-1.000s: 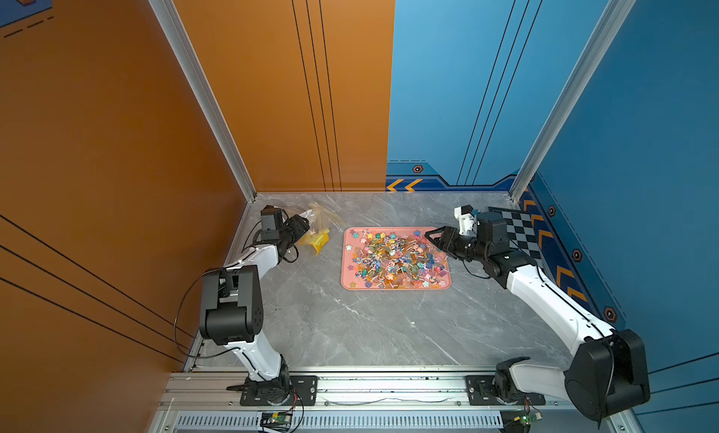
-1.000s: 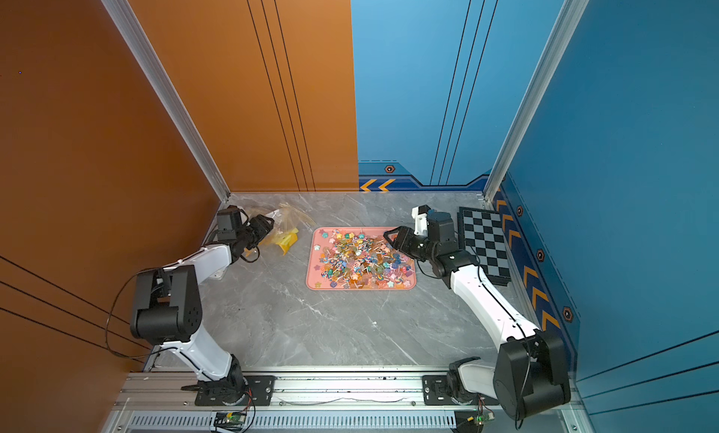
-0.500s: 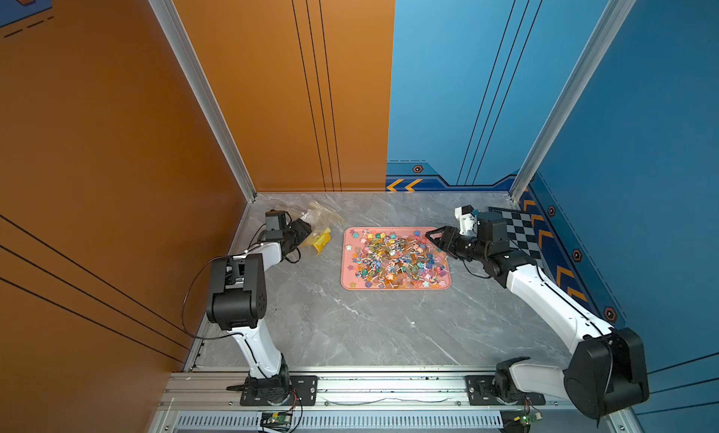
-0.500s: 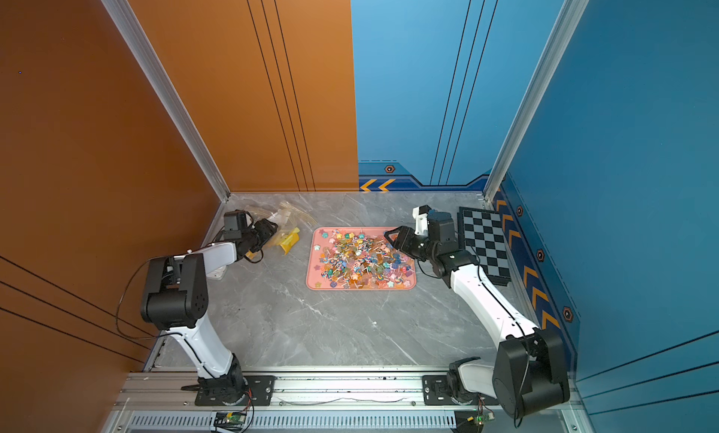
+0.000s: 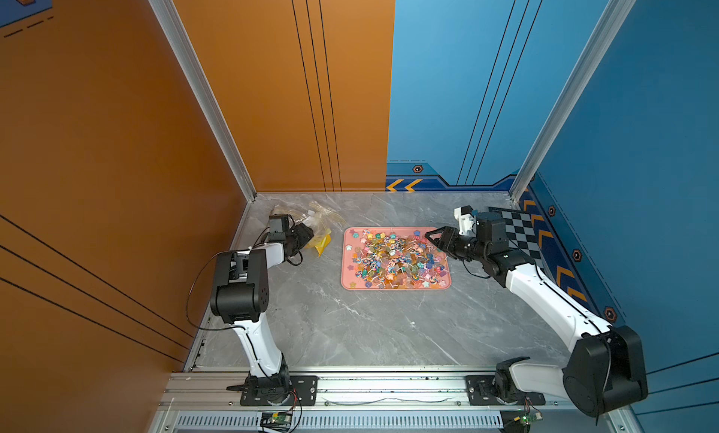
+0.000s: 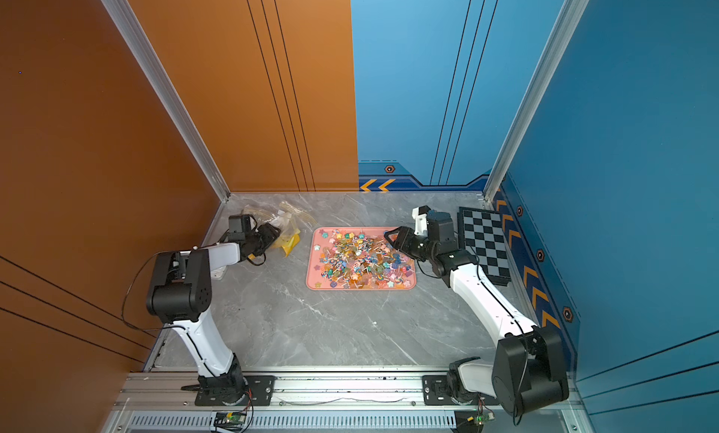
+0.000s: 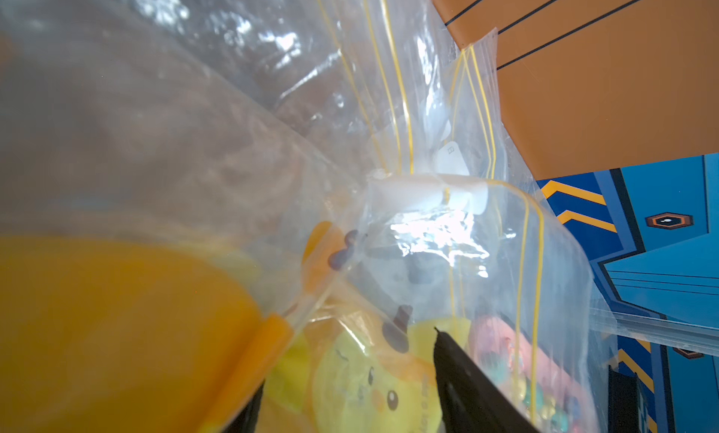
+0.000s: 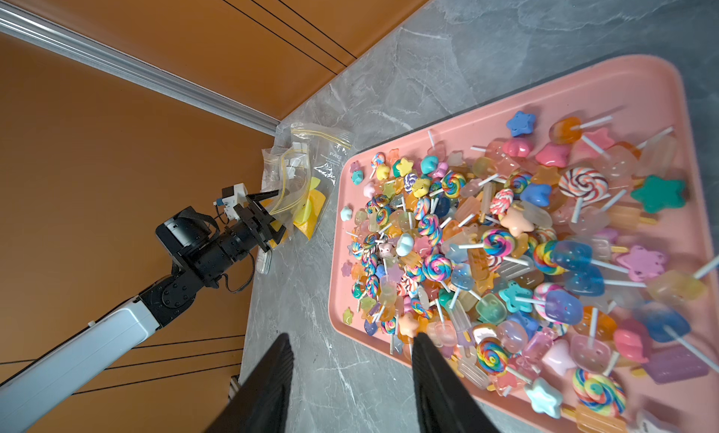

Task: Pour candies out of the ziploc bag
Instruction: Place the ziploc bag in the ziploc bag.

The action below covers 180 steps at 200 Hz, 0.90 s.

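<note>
We see the candies (image 5: 393, 256) lying loose in a heap on the pink tray (image 5: 397, 288), which sits near the middle of the grey marble table (image 5: 350, 326). They are swirl lollipops on white sticks, stars and clear jelly shapes, piled thickest toward the tray's 3 o'clock side.

At the tray's 10 o'clock, close to the orange wall's corner, lies a crumpled pile of clear ziploc bags (image 5: 323, 221) with yellow zip lines. A yellow cartoon pouch (image 5: 321, 244) shows through the plastic.

The left gripper (image 5: 307, 232) is pushed into that pile from 8 o'clock. Its fingers stand well apart, with plastic and the pouch between them. The film fills the left wrist view, so we cannot tell whether it touches the pads.

The right gripper (image 8: 352, 337) hovers over the tray's 2 o'clock corner, fingers parted and holding nothing. A black-and-grey checkerboard (image 5: 521, 232) lies at the tray's 3 o'clock, behind the right wrist.
</note>
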### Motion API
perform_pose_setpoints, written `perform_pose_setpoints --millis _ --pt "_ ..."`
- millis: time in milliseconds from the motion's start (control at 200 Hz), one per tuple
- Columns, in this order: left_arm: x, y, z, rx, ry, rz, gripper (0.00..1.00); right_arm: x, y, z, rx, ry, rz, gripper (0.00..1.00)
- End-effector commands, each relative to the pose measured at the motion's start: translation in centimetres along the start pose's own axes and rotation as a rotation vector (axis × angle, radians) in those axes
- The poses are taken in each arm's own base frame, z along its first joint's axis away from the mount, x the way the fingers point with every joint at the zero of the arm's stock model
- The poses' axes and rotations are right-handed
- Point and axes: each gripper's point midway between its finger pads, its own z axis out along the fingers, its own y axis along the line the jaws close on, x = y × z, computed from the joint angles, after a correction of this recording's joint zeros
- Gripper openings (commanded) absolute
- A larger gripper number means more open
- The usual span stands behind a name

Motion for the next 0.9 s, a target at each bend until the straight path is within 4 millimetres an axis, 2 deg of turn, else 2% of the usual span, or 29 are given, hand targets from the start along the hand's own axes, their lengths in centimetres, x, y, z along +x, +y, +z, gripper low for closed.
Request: perform_pose_setpoints --millis 0,145,300,536,896 --pt "0.1 -0.7 0.2 0.02 0.014 0.015 0.7 0.3 -0.7 0.1 0.021 0.013 0.002 0.51" --pt "-0.5 -2.1 -0.8 0.052 -0.006 0.02 0.7 0.1 -0.2 -0.3 0.01 0.004 -0.003 0.52" --pt "-1.9 -4.3 -3.0 0.072 -0.046 0.061 0.71 -0.3 0.4 -0.7 0.001 -0.002 -0.011 0.52" --pt "-3.7 -7.7 -7.0 0.096 -0.12 0.138 0.75 -0.7 1.1 -1.1 -0.005 -0.013 -0.019 0.53" --pt "-4.8 -11.1 -13.1 0.113 -0.227 0.248 0.79 -0.4 0.9 -1.5 0.004 -0.016 -0.021 0.55"
